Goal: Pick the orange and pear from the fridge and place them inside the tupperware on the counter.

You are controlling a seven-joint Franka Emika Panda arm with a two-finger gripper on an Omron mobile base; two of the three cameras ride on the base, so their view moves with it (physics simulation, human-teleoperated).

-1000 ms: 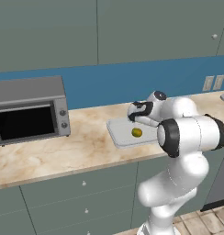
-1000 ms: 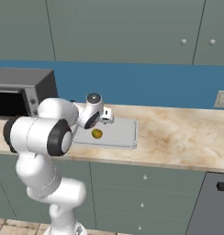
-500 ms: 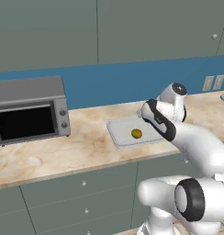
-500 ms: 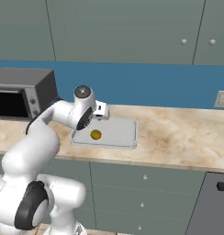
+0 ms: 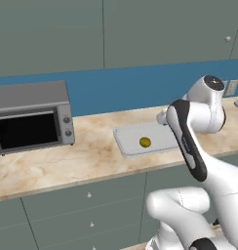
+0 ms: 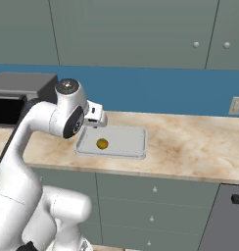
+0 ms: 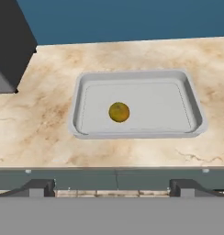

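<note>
The orange (image 7: 119,112) is a small round golden ball lying left of centre inside the tupperware (image 7: 187,92), a shallow pale grey tray on the beige counter (image 7: 49,137). Both base views show the orange (image 5: 145,142) (image 6: 102,143) in the tray (image 5: 122,146) (image 6: 141,147). My gripper (image 7: 114,188) is open, drawn back over the counter's front edge and above the tray, with nothing between its fingertips (image 7: 40,186). In the right base view the hand (image 6: 94,115) hovers at the tray's back left corner. The pear and the fridge are out of view.
A grey toaster oven (image 5: 30,117) (image 6: 18,98) stands on the counter to the left of the tray, and its dark corner (image 7: 10,41) shows in the hand view. Grey-green drawers (image 6: 151,206) run under the counter, wall cabinets above.
The arm has swung up and back from the tray, and the hand has lifted away. The orange stays where it lay in the tupperware.
</note>
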